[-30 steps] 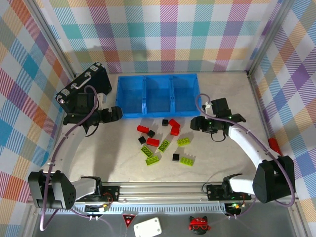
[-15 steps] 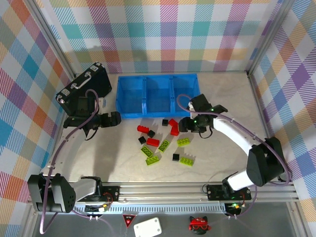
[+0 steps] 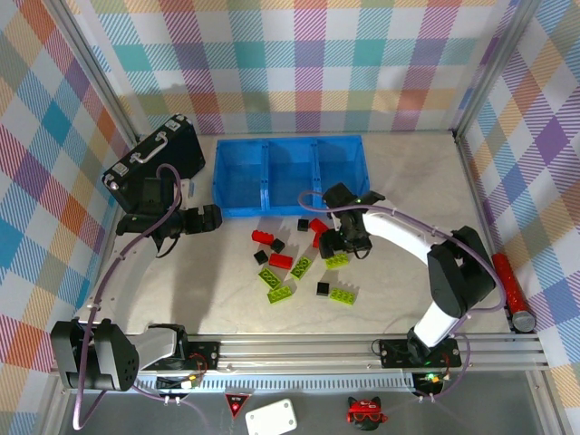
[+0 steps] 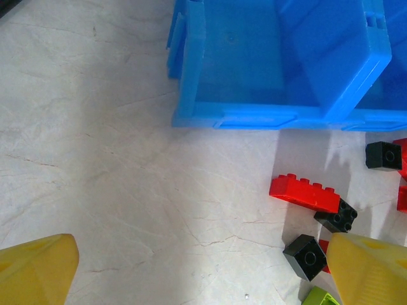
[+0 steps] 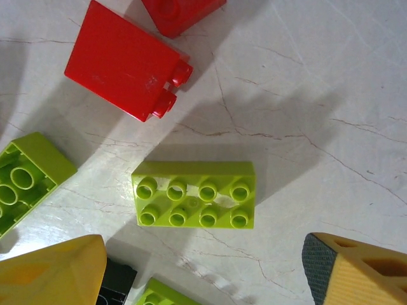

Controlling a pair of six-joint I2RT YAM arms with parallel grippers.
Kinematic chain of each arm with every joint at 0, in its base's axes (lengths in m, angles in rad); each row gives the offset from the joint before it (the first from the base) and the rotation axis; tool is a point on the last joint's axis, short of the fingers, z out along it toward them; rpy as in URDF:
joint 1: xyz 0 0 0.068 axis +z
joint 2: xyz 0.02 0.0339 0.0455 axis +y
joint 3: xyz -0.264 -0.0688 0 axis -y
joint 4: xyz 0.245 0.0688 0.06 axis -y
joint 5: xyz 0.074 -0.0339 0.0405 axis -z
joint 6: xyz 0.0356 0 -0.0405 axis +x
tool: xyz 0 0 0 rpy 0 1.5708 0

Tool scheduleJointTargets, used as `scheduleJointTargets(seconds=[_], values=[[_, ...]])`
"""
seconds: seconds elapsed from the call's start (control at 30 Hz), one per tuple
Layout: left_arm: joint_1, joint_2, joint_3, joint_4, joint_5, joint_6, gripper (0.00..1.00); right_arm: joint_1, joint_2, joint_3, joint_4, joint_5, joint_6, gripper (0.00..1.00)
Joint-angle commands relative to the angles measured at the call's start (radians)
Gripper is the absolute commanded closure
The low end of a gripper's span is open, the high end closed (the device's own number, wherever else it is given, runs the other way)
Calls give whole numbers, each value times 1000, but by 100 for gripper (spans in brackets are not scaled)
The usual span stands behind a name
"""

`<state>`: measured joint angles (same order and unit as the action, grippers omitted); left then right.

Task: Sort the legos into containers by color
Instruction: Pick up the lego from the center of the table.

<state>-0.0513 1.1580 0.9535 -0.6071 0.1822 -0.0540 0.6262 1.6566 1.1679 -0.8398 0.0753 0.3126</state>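
Tabletop (image 3: 408, 181) of pale veined stone carried the long blue tray (image 3: 272, 207), split into 3 oblong compartments, along its far side, and a black briefcase (image 3: 154, 159) lay just left of it. The left gripper (image 3: 214, 216) hung near the tray's left front corner, jaws spread as wide as they go, with nothing between them. In the left wrist view the tray stood ahead of the yellow fingers (image 4: 35, 270), and a long red brick (image 4: 304, 192) and a black cube (image 4: 307, 254) lay off toward the right-hand finger. The right gripper (image 3: 340, 246) was low over the loose legos (image 3: 281, 263), which were scattered on the table just in front of the tray's middle and right compartments, all outside it. Its jaws stood well apart and gripped nothing. In the right wrist view a lime-green brick (image 5: 193, 194) with 8 studs lay studs up on the table, just ahead of the gap between the fingertips and touching neither. Beyond it lay a red block (image 5: 124, 79) on its side. An upturned green brick (image 5: 28, 178) sat at the left edge.
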Motion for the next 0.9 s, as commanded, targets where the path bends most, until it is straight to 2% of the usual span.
scheduleJointTargets(seconds=[0.0, 0.87], values=[[-6, 9, 1, -8, 10, 15, 0, 19, 25, 25, -16, 22, -6, 17], [-6, 35, 10, -19, 11, 19, 0, 52, 144, -8, 60, 11, 14, 20]])
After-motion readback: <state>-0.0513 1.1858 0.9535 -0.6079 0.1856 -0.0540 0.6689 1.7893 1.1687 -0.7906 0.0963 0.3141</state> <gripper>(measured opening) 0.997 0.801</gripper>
